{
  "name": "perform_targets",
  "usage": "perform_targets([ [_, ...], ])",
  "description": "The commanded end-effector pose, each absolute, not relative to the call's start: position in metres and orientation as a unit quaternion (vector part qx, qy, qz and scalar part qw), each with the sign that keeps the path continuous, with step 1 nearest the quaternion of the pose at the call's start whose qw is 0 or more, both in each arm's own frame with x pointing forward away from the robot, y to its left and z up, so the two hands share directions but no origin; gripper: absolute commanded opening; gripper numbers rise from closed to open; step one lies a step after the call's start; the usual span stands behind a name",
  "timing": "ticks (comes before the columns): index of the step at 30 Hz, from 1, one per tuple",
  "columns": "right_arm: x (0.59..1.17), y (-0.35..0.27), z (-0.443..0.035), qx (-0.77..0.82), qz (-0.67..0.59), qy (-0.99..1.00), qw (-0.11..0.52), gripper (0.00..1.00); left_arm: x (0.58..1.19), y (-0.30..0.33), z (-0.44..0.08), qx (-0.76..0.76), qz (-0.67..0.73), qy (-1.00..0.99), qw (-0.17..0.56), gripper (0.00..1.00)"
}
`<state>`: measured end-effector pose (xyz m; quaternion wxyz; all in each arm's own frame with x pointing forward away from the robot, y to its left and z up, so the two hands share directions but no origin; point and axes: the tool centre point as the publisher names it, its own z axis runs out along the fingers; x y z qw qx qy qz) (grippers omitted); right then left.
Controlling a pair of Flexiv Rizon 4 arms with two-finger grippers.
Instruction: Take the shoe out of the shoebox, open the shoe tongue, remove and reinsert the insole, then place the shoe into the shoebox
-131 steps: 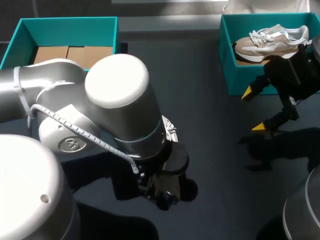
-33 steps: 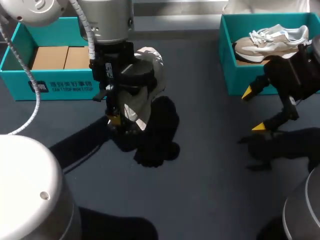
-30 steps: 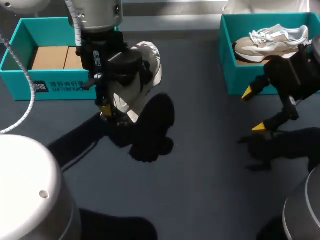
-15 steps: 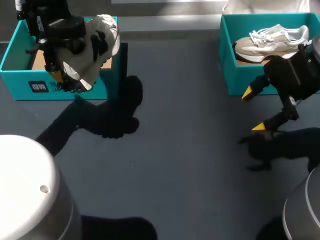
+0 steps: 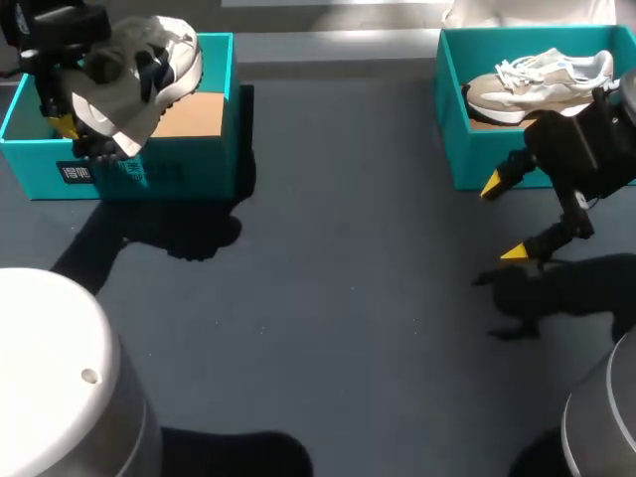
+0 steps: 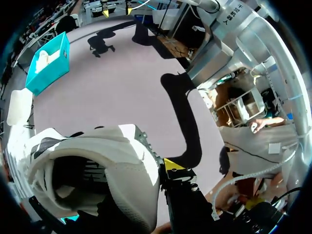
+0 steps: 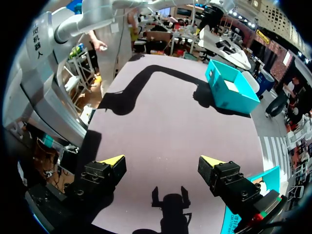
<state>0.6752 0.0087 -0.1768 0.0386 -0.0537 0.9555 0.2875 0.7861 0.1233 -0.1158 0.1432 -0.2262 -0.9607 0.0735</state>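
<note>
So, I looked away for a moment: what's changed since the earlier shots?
The left gripper carried the shoe from mid-table back and leftward to over the left box, still clamped on it. The right gripper, open, and the second shoe in the right box stayed put.

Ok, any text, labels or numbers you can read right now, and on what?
White print on the front wall of the left shoebox: too blurred to read.
Dark lettering on a grey arm casing, right wrist view: too warped to read.
Carried shoe, right shoebox, second shoe inside it: no print shows.
</note>
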Motion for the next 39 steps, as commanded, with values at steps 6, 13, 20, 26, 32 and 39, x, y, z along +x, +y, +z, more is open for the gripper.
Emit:
perform_targets([
  [6, 0.676, 0.01, -0.177, -0.054, 0.286, 0.956, 0.037, 1.0, 0.802, 0.137, -0.117, -0.227, 0.072, -0.96, 0.147, 0.0],
  [13, 0.676, 0.01, -0.177, -0.054, 0.286, 0.956, 0.037, 1.0, 0.848, 0.174, -0.119, -0.222, 0.057, -0.964, 0.134, 0.0],
  [20, 0.676, 0.01, -0.177, -0.054, 0.286, 0.956, 0.037, 1.0, 0.895, 0.226, -0.122, -0.235, 0.063, -0.962, 0.127, 0.0],
  [26, 0.676, 0.01, -0.177, -0.054, 0.286, 0.956, 0.037, 1.0, 0.924, 0.263, -0.127, -0.234, 0.051, -0.963, 0.121, 0.0],
  [32, 0.676, 0.01, -0.177, -0.054, 0.286, 0.956, 0.037, 1.0, 0.946, 0.293, -0.126, -0.219, 0.051, -0.967, 0.117, 0.0],
  [39, 0.676, 0.01, -0.177, -0.054, 0.286, 0.956, 0.037, 1.0, 0.955, 0.325, -0.114, -0.218, 0.047, -0.969, 0.103, 0.0],
])
